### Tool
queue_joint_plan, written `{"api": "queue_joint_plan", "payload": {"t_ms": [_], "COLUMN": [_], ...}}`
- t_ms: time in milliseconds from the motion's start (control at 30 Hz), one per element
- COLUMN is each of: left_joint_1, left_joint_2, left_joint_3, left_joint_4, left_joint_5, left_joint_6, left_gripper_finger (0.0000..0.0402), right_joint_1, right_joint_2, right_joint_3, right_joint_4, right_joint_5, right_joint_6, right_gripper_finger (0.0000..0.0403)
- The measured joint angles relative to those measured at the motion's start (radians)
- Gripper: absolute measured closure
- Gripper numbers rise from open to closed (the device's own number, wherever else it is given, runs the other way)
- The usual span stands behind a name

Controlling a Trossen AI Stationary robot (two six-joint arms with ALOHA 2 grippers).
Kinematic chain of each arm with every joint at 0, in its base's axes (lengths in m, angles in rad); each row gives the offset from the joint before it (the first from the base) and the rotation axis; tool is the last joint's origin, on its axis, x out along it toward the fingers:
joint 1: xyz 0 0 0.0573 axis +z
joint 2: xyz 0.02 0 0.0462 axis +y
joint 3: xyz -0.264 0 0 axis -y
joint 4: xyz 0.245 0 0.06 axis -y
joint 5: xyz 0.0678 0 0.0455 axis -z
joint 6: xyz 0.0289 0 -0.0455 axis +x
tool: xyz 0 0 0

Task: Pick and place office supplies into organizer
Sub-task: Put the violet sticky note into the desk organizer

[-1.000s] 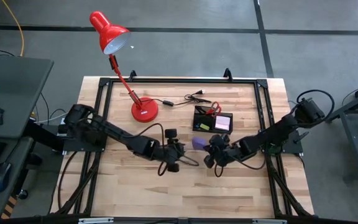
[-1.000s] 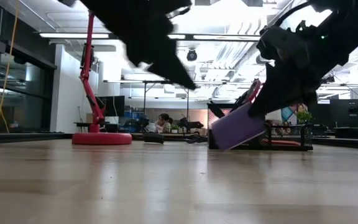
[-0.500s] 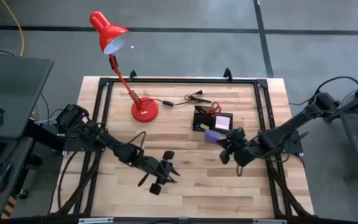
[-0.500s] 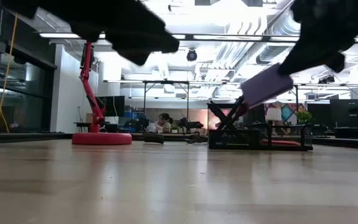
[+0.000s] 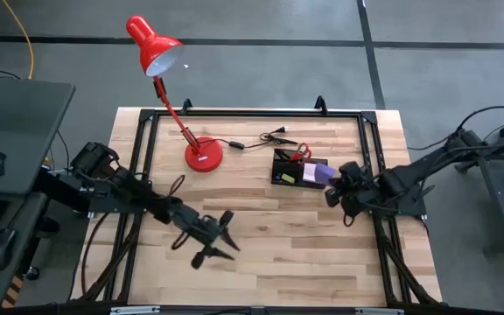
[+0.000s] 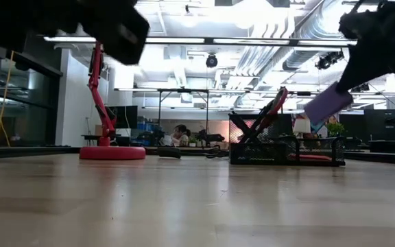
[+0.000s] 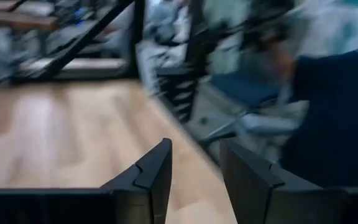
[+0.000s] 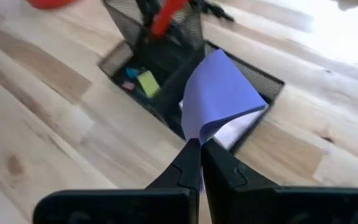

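Note:
The organizer (image 5: 289, 168), a black mesh tray, stands right of the table's middle, with red scissors handles (image 8: 166, 15) sticking out of its taller section and a small yellow piece (image 8: 148, 82) in a compartment. A blue-purple note pad (image 5: 316, 172) hangs over the organizer's right part, and my right gripper (image 8: 201, 149) is shut on it. In the low view the pad (image 6: 328, 103) is well above the organizer (image 6: 286, 147). My left gripper (image 5: 223, 234) is open over bare wood near the left middle, nothing between its fingers (image 7: 160, 165). My right gripper pinches one corner of the note pad (image 8: 197, 134) between its two fingertips. The fingers come slanting down from the table's near right side. The pad is lifted clear and tilted, its free end (image 8: 229, 68) sloping away from the fingers over the organizer.
A red desk lamp stands on its round base (image 5: 203, 156) left of the organizer, and a black cable with plug (image 5: 265, 137) lies behind the organizer. A black metal frame (image 5: 147, 122) rims the table. Bare wood (image 5: 287, 245) lies across the near middle.
My right gripper has risen and gone toward the table's far right with the note pad, which has come up from beside the table top to hang over the organizer. My left gripper has drawn back toward the table's left and near edge and tipped up from pointing down to nearly level.

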State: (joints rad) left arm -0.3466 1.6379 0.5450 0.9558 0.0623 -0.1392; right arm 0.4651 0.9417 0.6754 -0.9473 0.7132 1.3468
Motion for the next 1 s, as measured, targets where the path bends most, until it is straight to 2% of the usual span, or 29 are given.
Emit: {"api": "queue_joint_plan", "payload": {"t_ms": [167, 367, 467, 667, 1000], "left_joint_1": [0.000, 0.000, 0.000, 0.000, 0.000], "left_joint_2": [-0.002, -0.002, -0.002, -0.001, -0.001], "left_joint_3": [-0.032, -0.038, -0.038, -0.038, -0.038], "left_joint_4": [0.101, 0.088, 0.096, 0.098, 0.097], "left_joint_5": [0.085, 0.079, 0.079, 0.079, 0.080], "left_joint_6": [0.001, 0.000, -0.001, -0.007, -0.023], "left_gripper_finger": [0.0279, 0.0279, 0.0279, 0.0279, 0.0279], "right_joint_1": [-0.097, -0.178, -0.229, -0.344, -0.517], "right_joint_2": [-0.037, -0.086, -0.086, -0.044, -0.044], "right_joint_3": [-0.004, -0.004, -0.003, -0.003, -0.003], "right_joint_4": [0.003, 0.087, 0.129, 0.098, 0.176], "right_joint_5": [-0.065, -0.127, -0.193, -0.336, -0.443], "right_joint_6": [-0.115, -0.237, -0.294, -0.337, -0.493], "right_gripper_finger": [0.0403, 0.0403, 0.0403, 0.0403, 0.0403]}}
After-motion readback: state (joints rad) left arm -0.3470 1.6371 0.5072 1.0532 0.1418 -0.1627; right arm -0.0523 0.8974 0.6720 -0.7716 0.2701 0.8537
